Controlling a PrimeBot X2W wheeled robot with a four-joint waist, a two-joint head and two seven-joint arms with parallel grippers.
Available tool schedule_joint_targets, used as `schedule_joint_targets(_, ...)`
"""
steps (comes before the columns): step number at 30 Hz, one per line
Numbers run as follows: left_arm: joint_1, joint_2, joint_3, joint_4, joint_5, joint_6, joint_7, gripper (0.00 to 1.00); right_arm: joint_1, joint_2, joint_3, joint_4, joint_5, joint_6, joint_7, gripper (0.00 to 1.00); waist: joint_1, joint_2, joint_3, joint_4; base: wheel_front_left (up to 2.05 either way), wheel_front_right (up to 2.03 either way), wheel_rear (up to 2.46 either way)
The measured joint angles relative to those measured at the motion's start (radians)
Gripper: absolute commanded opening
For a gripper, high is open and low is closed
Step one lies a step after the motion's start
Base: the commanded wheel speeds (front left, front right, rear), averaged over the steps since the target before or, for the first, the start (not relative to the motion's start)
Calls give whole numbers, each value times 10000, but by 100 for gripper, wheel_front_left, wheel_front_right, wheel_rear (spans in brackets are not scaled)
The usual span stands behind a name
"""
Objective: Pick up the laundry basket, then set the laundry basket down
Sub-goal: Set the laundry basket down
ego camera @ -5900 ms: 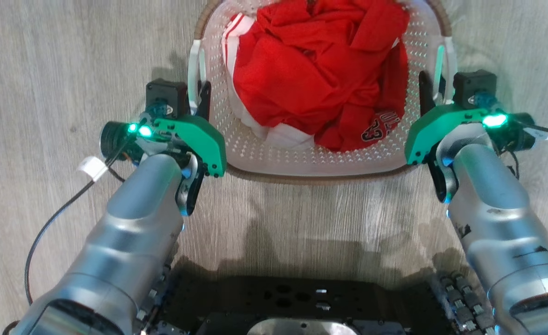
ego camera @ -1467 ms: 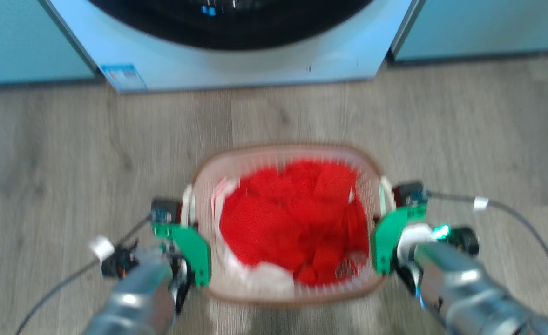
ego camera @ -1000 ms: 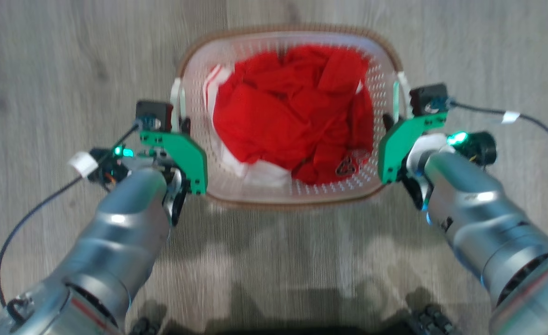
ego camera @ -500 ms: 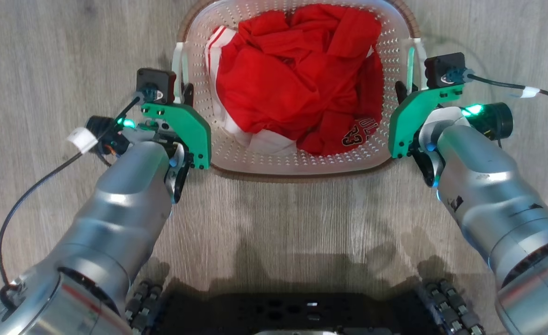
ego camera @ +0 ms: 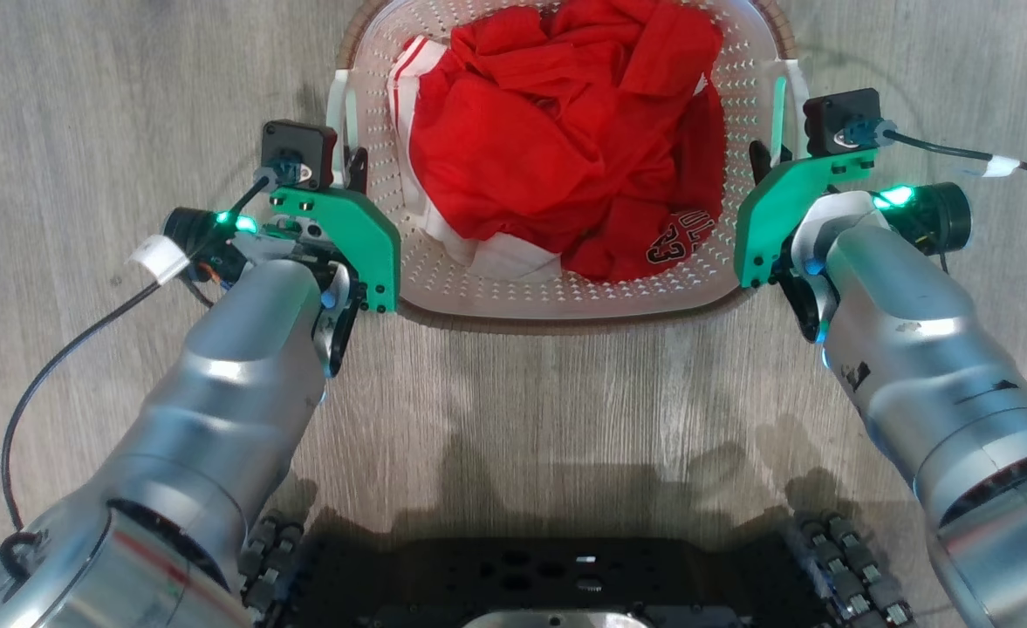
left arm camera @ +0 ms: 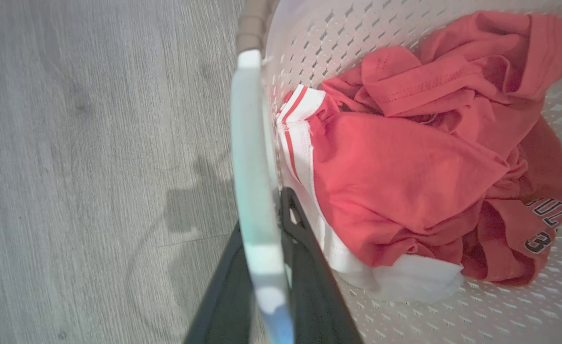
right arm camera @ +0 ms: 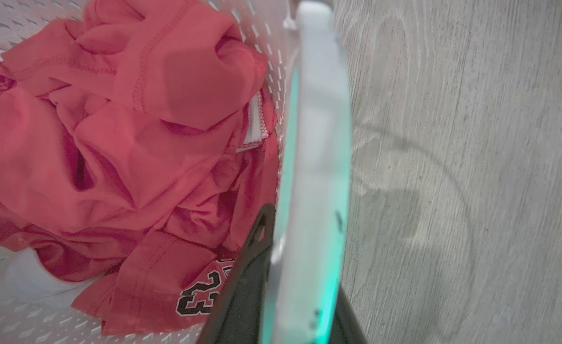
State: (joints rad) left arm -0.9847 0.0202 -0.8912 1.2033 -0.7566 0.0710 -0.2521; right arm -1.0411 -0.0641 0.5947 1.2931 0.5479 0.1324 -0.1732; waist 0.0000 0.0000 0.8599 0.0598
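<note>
**A:** Head view first. Where is your load?

**B:** The laundry basket [ego camera: 565, 301] sits at the top centre over the wood floor [ego camera: 85, 105], full of red clothes [ego camera: 557, 148]. Half a second ago it was in nearly the same place. A second and a half ago the washer front was above it, but that was the camera tipping down, not the basket moving.

**A:** And your grippers?

**B:** Your left gripper [ego camera: 349, 170] is still at the left handle [ego camera: 339, 100] and your right gripper [ego camera: 766, 161] is still at the right handle [ego camera: 790, 92], as before. You cannot tell from here whether the basket is clear of the floor.

**A:** Left wrist view?

**B:** The left handle [left arm camera: 254, 181] runs up between your two dark fingers [left arm camera: 304, 267], and the jaws are clamped on it. The basket wall [left arm camera: 452, 320] and the clothes [left arm camera: 395, 172] lie just to its right.

**A:** Right wrist view?

**B:** It is the same, mirrored. The right handle [right arm camera: 316, 143] is pinched between the fingers [right arm camera: 247, 282], and the clothes [right arm camera: 118, 143], printed "23", lie to its left.
</note>
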Motion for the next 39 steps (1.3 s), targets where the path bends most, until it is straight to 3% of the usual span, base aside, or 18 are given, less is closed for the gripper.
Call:
schedule_joint_targets(12, -12, -61, 199, 13, 174, -17, 0, 0, 5, 65, -1124, -6, -1158, 2, 90, 0, 0, 0, 247, 90, 0, 0, 0)
schedule_joint_targets(24, -12, -69, 155, -15, 174, -94, 0, 0, 8, 75, -1348, -6, -1350, 10, 128, 0, 0, 0, 318, 125, 0, 0, 0)
schedule_joint_targets(28, -48, -69, 125, -8, 173, -88, -2, 0, 18, 67, -1340, 10, -1438, 10, 134, 35, 0, 0, 304, 108, 0, 0, 0)
schedule_joint_targets(31, -109, -59, 113, 12, 171, -63, -31, 37, 17, 44, -1342, 10, -1438, 10, 134, 55, 0, 0, 292, 96, 0, 0, 0)
schedule_joint_targets(32, -132, -52, 107, 42, 163, -4, -31, 48, 17, 36, -1344, 10, -1438, 10, 134, 76, 0, 0, 284, 91, 0, 0, 0)
schedule_joint_targets(34, -161, -8, 88, 119, 48, 0, -31, 56, 16, 21, -1344, 15, -1438, 10, 134, 97, 0, 0, 259, 77, 0, 0, 0)
schedule_joint_targets(36, -159, 23, 23, 171, -71, 2, -29, 100, 17, -29, -1344, 25, -1438, 10, 134, 100, 0, 0, 224, 66, 0, 0, 0)
schedule_joint_targets(39, -159, 23, -42, 188, -199, 10, -27, 100, 17, -58, -1348, 36, -1438, 10, 134, 100, 0, 0, 160, 60, 0, 0, 0)
